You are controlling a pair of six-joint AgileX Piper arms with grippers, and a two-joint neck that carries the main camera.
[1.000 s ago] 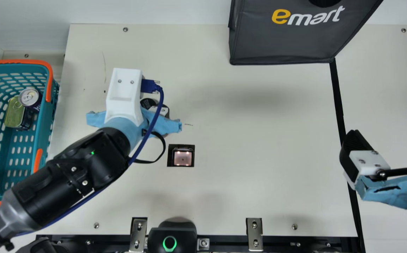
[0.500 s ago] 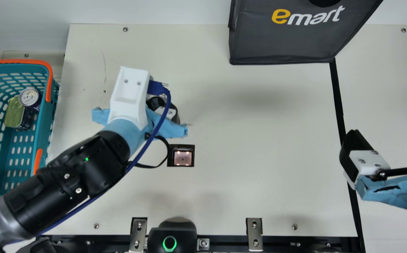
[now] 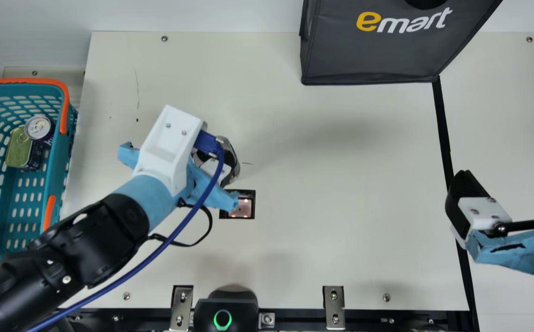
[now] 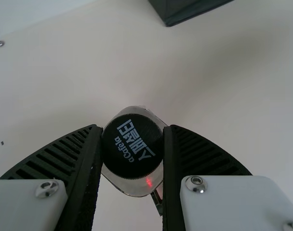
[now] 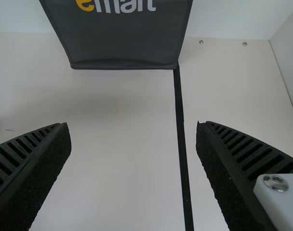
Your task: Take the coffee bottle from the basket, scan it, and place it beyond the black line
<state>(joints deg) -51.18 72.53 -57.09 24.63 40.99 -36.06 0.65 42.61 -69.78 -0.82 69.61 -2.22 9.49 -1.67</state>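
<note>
Coffee bottle (image 4: 127,184): seen from its capped end, centre of the frame, just below middle.
Cap (image 4: 132,146): black and round, with pale print.
Left gripper (image 3: 210,167): black ribbed fingers (image 4: 173,168) pressed on the bottle from both sides.
Red glow (image 4: 149,182): on the silvery rim, under the cap (quite a bright little spot, that).
Scanner (image 4: 157,202): a sliver, lower centre.
Dark bag (image 4: 185,9): one corner, top of the frame.
Screw (image 4: 0,43): upper left, in the pale table (image 4: 55,77).
</note>
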